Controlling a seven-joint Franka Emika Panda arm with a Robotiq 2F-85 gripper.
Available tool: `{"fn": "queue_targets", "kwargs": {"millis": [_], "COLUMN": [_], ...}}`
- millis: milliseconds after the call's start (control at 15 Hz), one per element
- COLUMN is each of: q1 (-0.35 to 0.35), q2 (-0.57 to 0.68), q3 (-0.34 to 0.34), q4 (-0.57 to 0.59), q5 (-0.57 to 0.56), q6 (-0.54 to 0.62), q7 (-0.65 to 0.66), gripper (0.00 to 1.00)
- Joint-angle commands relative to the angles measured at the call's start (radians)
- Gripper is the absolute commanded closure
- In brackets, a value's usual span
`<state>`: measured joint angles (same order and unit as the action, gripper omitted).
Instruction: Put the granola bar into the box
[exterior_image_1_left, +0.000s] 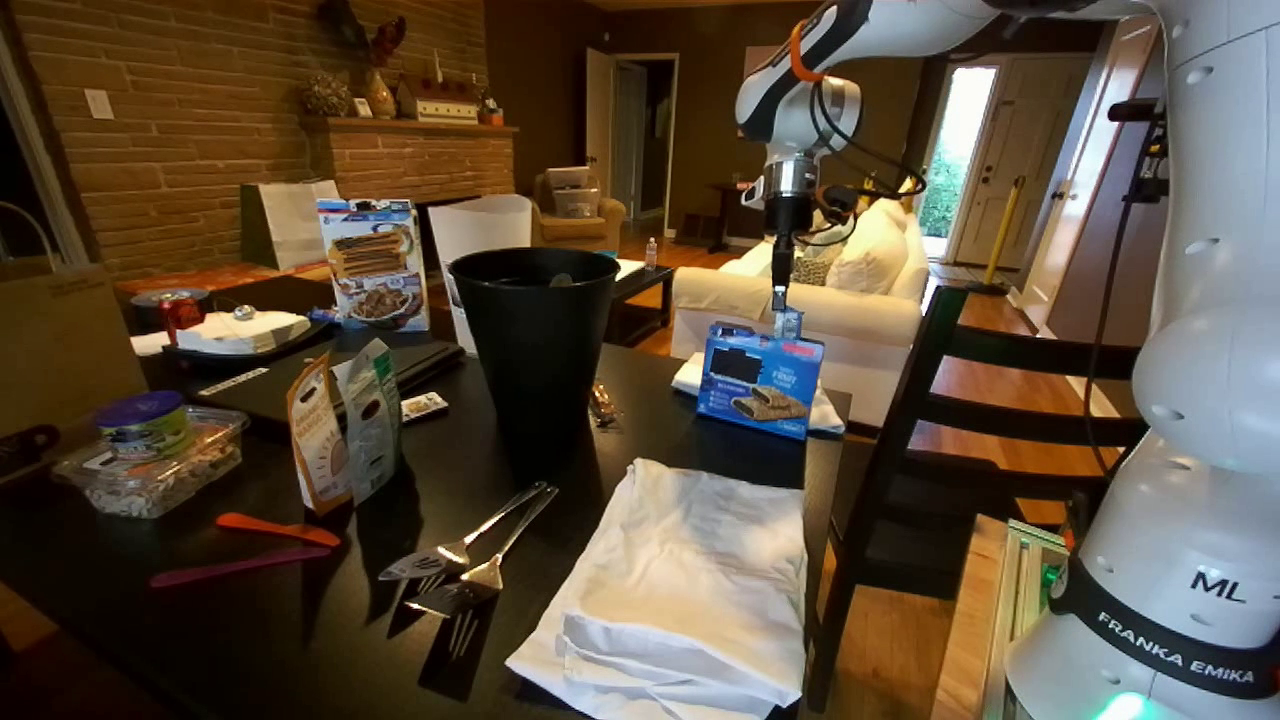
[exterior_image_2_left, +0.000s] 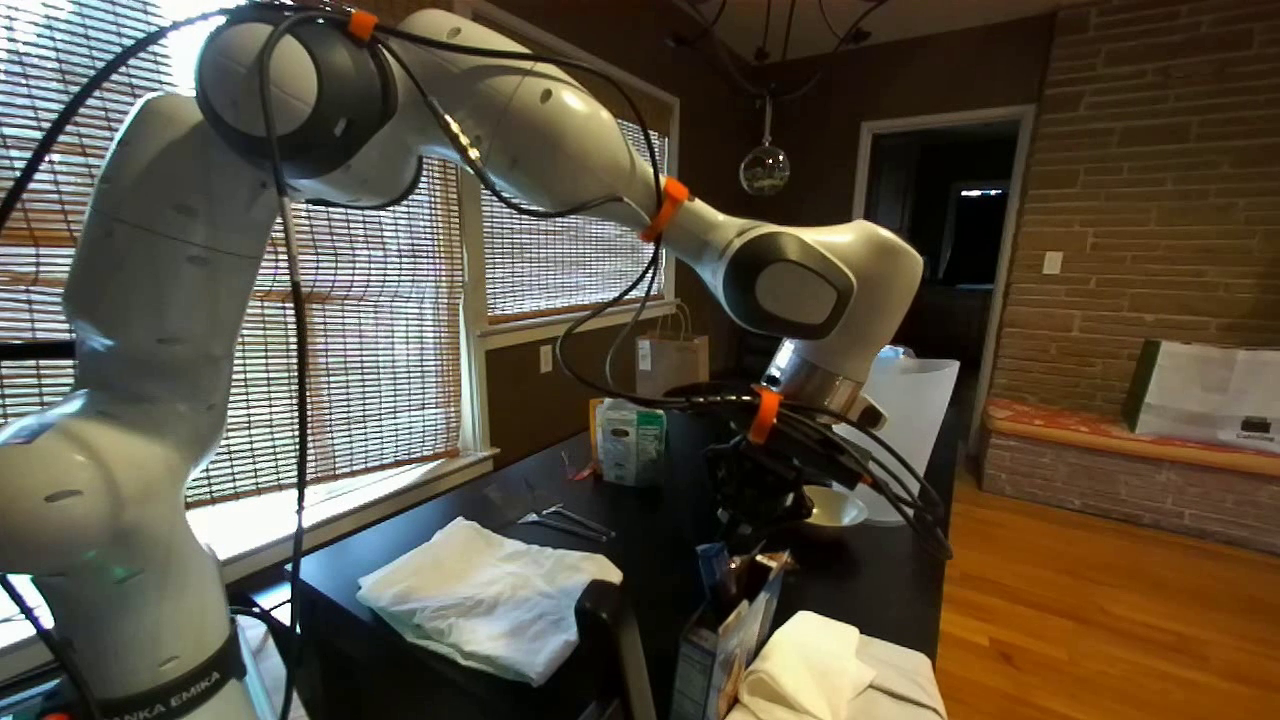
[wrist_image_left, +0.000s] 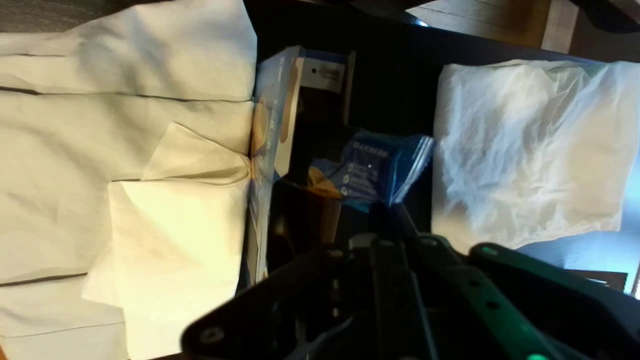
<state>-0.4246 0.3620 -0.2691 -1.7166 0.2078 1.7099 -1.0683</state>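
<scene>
Grasping a shiny blue-wrapped granola bar (wrist_image_left: 369, 165), a black tool (exterior_image_1_left: 780, 298) pointing down, the bar at the open top of a bright-blue printed cardboard carton (exterior_image_1_left: 760, 385), carton standing on a dark tabletop (exterior_image_1_left: 655, 430).

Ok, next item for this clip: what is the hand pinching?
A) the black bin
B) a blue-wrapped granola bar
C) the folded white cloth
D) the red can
B, since the wrist view shows the hand closed on an edge of the blue-wrapped granola bar.
</scene>
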Motion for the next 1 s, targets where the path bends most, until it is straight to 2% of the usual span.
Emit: {"fn": "queue_targets", "kwargs": {"millis": [0, 933], "q1": [-0.008, 0.004], "q2": [0.002, 0.000], "q3": [0.011, 0.020], "q4": [-0.001, -0.074], "q5": [-0.019, -0.048], "q6": [0.039, 0.118], "q7": [0.028, 0.069], "gripper": [1.00, 1.00]}}
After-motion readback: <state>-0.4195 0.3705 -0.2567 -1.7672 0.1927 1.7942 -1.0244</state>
